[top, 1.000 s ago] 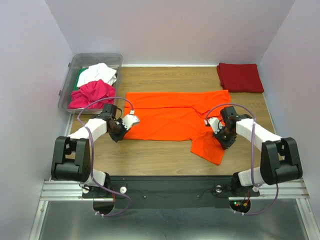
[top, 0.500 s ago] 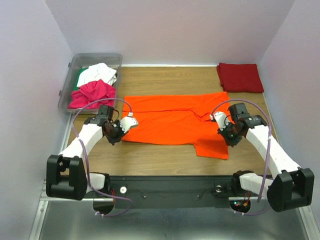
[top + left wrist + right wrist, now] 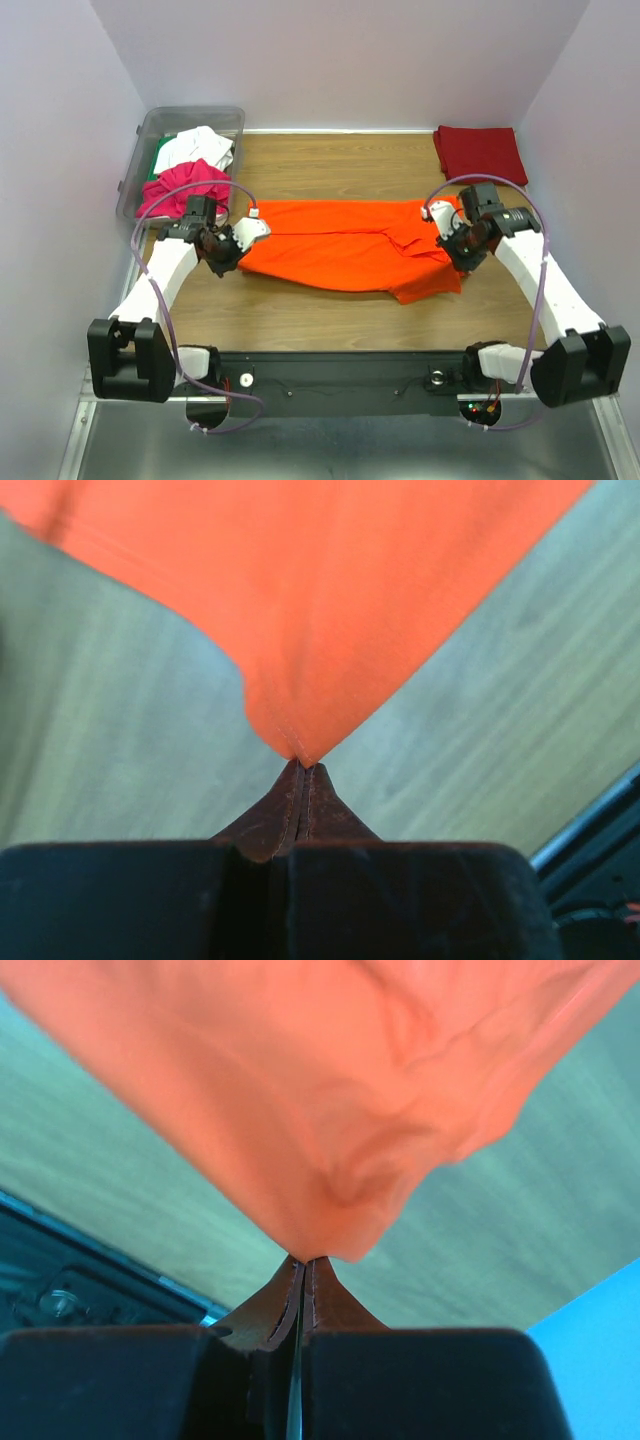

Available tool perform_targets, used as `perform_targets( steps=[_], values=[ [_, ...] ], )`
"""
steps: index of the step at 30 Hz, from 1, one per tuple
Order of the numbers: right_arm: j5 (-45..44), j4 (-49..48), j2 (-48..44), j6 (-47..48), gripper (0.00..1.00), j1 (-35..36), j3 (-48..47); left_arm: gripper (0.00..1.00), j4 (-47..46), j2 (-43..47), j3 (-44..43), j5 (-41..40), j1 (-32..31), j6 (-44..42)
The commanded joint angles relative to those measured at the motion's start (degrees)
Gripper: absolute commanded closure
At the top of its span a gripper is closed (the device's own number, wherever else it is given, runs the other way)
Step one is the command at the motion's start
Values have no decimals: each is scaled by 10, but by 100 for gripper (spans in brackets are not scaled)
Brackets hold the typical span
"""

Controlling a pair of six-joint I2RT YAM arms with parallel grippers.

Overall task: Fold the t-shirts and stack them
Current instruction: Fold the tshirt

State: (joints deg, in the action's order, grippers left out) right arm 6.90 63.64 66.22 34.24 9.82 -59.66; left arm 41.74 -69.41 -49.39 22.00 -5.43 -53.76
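Two robot arms hold a bright orange t-shirt (image 3: 340,245) by its near corners above a wooden table (image 3: 330,160). The left gripper (image 3: 230,255) has its jaws pressed together on a small pinch of the shirt's left corner; its wrist camera shows the fingertips (image 3: 303,770) closed to a thin seam, with the orange cloth (image 3: 320,590) fanning out from them over the tabletop. The right gripper (image 3: 458,258) pinches the opposite corner the same way, and its own view shows the jaws (image 3: 303,1263) nearly touching around a bunched fold of cloth (image 3: 330,1090).

The shirt spans the middle of the table between the two grippers, wrinkled toward its right end. At the far right corner lies a folded dark red t-shirt (image 3: 480,153), well apart from the orange one. A clear plastic bin (image 3: 190,113) at the far left holds a magenta t-shirt (image 3: 182,185), a white t-shirt (image 3: 200,148) and a green t-shirt (image 3: 160,155), just beyond the left arm.
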Motion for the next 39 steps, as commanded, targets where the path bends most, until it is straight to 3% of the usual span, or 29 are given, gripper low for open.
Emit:
perform_targets(
  steps=[1,11,23,25,26,28,29,31,33,35,39],
  values=[
    [-9,-40,57,8,99,-8,-74,100,-30,-34,-67,11,8,33],
    [2,-70,245,39,99,-55,-236,100,-104,-156,-179,-13,9,93],
    [-8,-151,399,10,99,-68,-265,100,-164,-305,-225,-45,9,126],
    [-17,-163,414,-3,99,-71,-267,91,-175,-317,-227,-49,9,131],
    [-18,-165,417,-9,95,-73,-271,82,-177,-319,-229,-49,9,135],
    [-16,-165,418,-28,88,-76,-280,74,-175,-318,-235,-44,9,140],
    [-14,-164,415,-40,77,-81,-286,62,-167,-310,-243,-36,9,146],
    [-6,-163,400,-48,68,-91,-290,56,-155,-293,-250,-32,9,146],
    [3,-156,370,-48,53,-112,-289,50,-135,-271,-249,-24,9,142],
    [11,-137,343,-38,48,-129,-282,49,-128,-233,-224,-24,9,139],
    [58,-86,311,-11,50,-178,-243,49,-127,-181,-156,-17,9,128]
  ],
)
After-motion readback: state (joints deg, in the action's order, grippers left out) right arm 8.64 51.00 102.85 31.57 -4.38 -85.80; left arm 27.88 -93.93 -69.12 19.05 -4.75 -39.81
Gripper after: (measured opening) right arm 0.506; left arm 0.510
